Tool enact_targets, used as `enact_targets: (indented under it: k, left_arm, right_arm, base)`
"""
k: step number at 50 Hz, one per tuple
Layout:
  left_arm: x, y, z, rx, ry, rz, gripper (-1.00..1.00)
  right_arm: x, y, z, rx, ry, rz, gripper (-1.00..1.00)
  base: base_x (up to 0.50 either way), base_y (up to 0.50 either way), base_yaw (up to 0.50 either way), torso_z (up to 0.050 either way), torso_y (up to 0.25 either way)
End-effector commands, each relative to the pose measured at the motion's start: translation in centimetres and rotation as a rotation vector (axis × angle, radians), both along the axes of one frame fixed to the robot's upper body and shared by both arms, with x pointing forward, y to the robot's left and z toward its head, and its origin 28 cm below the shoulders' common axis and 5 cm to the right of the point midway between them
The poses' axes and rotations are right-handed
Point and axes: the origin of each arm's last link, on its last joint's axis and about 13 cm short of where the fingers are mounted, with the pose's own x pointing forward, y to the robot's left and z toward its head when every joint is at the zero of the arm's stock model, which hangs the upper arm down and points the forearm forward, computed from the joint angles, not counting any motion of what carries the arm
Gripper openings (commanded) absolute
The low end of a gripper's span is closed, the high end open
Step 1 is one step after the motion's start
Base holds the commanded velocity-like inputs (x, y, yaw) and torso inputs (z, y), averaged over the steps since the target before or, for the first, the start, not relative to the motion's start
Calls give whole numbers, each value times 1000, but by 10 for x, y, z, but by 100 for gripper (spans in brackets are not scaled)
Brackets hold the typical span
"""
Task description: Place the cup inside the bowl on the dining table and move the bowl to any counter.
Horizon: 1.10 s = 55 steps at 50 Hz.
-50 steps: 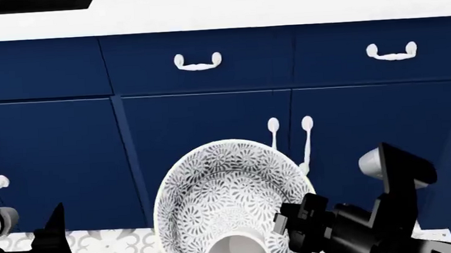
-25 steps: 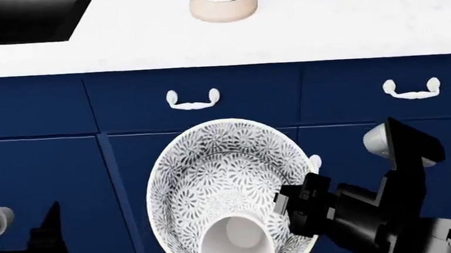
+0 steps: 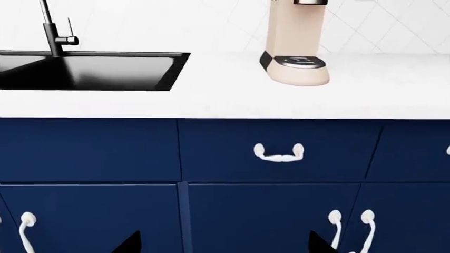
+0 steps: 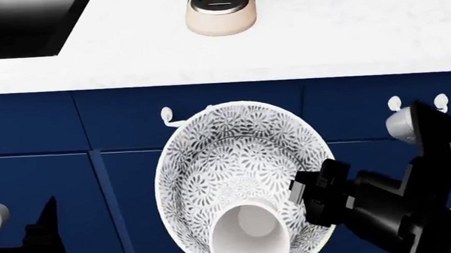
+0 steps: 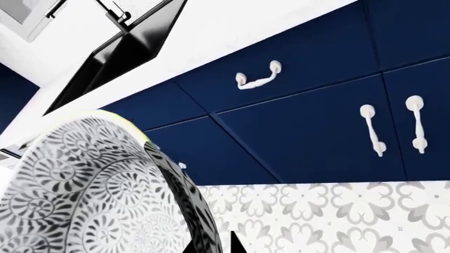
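Note:
The floral grey-and-white bowl (image 4: 236, 161) is held in the air in front of the blue cabinets, tilted toward me. The white cup (image 4: 248, 237) lies inside it, at its lower part. My right gripper (image 4: 309, 201) is shut on the bowl's right rim; in the right wrist view the bowl (image 5: 84, 190) fills the corner and its rim runs between the fingertips (image 5: 235, 243). My left gripper (image 4: 44, 243) is open and empty at the lower left; its left wrist view (image 3: 225, 246) faces the drawers. The marble counter (image 4: 345, 31) lies beyond the bowl. The dining table is out of view.
On the counter (image 3: 211, 100) stand a beige coffee machine (image 4: 220, 12) (image 3: 295, 47) and a black sink (image 4: 15, 22) (image 3: 84, 71) with a tap. Blue drawers and doors with white handles (image 3: 279, 153) are below. The floor is patterned tile (image 5: 338, 216).
The head view has risen, so more of the counter top, the coffee machine and the sink show. The bowl with the cup stays in my right gripper, now higher against the drawers.

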Motion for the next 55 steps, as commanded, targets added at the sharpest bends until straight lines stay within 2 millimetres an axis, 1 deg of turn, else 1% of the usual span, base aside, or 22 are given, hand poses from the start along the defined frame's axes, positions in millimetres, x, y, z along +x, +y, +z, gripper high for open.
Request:
enact_targets:
  k: [1, 17, 22, 36, 42, 55]
  left_arm:
    - [1, 1, 5, 10, -9, 2, 100]
    - [-2, 6, 10, 17, -22, 6, 100]
    - [-1, 2, 10, 17, -24, 7, 100]
    - [0, 0, 10, 13, -25, 7, 100]
    - [0, 3, 10, 6, -29, 12, 100]
    - [-2, 2, 17, 8, -51, 14, 100]
  right_arm:
    - [-1, -5, 15, 3, -28, -23, -100]
    - [-3, -10, 17, -14, -39, -52, -100]
    - [-3, -12, 15, -13, -37, -64, -100]
    - [-2, -12, 16, -20, -43, -72, -100]
    - [-2, -12, 17, -17, -48, -72, -100]
    - [-1, -13, 18, -15, -54, -78, -100]
  base:
    - [51, 0, 0, 0, 0]
    - [196, -100, 0, 0, 1]
    - [229, -158, 0, 0, 2]
    - [232, -163, 0, 0, 1]
    - [268, -167, 0, 0, 0]
    - [271, -168, 0, 1, 1]
